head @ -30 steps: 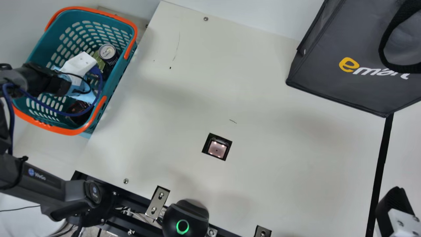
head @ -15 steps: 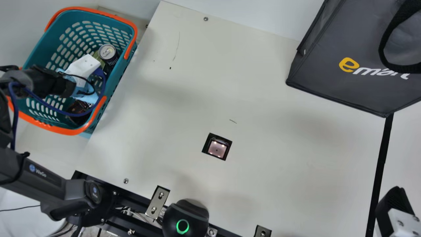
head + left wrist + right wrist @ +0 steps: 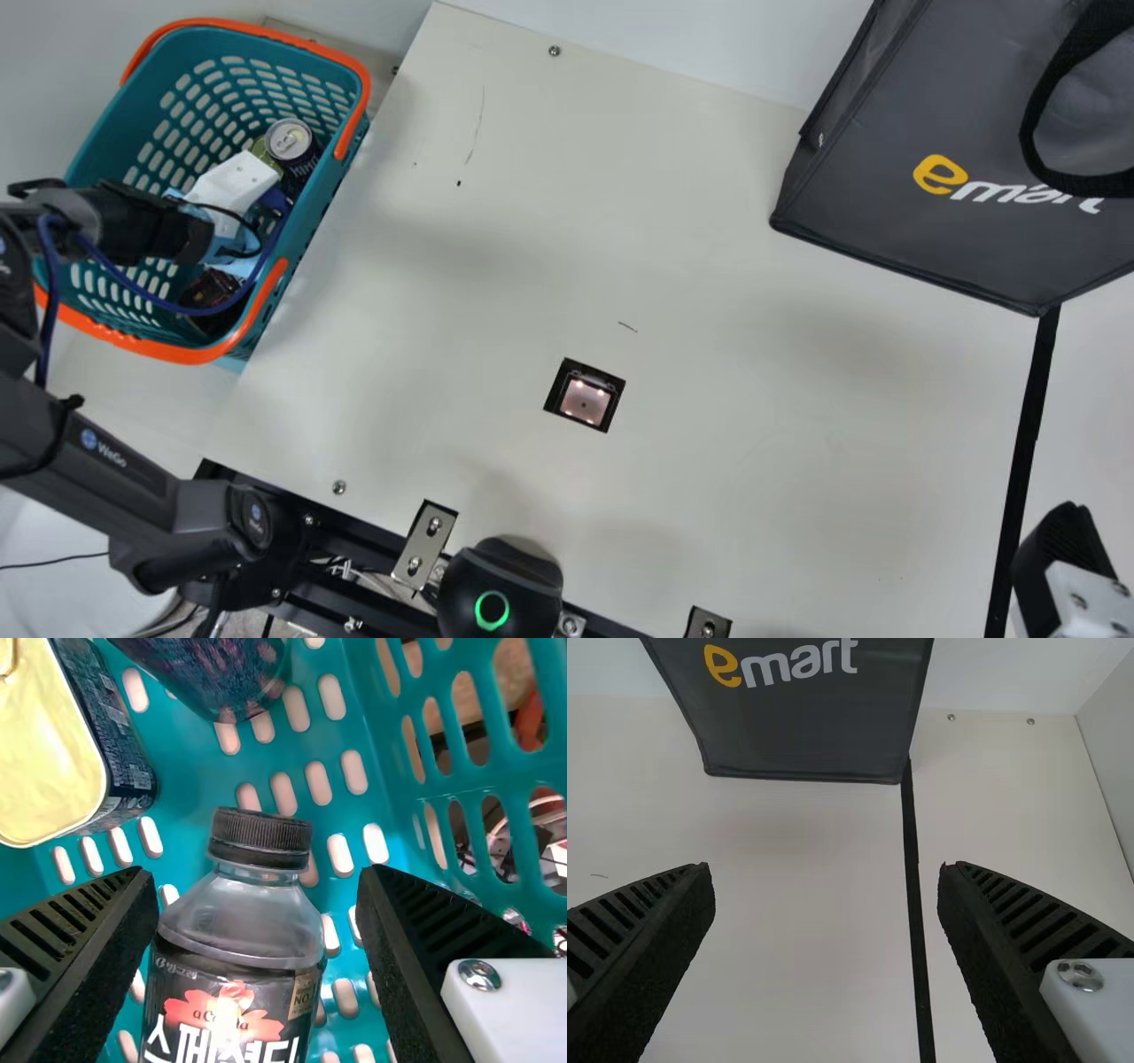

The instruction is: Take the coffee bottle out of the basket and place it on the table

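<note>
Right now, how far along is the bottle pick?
Done: left claw is inside the basket, open, lined up with the coffee bottle between its fingers.
In hand: nothing; gaps show on both sides of the bottle's neck.
Left: close on it, lift it clear of the basket, set it on the table.

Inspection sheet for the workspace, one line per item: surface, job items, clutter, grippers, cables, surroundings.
Surface: cream table, with black tape strip and square inset.
Job items: coffee bottle, black cap on, inside teal basket.
Clutter: drink can and yellow-topped tin in basket; dark grey tote bag.
Left gripper: open, fingers either side of bottle.
Right gripper: open, holding nothing.
Cables: blue cable loops over basket.
Surroundings: white wall past table's far edge.
</note>
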Available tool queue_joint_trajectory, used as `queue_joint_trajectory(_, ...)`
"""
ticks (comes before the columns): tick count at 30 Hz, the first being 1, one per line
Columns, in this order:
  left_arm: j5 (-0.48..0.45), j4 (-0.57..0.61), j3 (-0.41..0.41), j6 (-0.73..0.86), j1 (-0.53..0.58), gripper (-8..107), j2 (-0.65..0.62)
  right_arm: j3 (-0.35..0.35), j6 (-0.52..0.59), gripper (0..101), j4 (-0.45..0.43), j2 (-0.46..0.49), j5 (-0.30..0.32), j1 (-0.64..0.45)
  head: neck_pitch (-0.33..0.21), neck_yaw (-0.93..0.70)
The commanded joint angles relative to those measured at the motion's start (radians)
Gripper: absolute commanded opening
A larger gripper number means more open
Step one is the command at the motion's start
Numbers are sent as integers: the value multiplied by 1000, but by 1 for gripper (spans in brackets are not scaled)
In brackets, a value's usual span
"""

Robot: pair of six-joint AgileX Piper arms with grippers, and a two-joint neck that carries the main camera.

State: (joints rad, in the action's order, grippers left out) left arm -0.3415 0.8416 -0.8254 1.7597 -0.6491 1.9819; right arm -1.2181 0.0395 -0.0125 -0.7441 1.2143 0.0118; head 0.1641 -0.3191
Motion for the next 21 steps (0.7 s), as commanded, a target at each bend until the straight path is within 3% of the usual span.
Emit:
queue_joint_trajectory(1,2,12,-1,8,1,90,4,0,0,91,0,0,0,0,-26,-2)
queue_joint_trajectory(4,5,28,-1,25,3,90,11,0,0,91,0,0,0,0,-26,-2)
queue_joint_trajectory(16,14,106,-4,109,3,10,30,0,0,91,0,0,0,0,-26,-2)
queue_joint_trajectory(21,15,139,-7,134,1,10,26,0,0,91,0,0,-1,0,-26,-2)
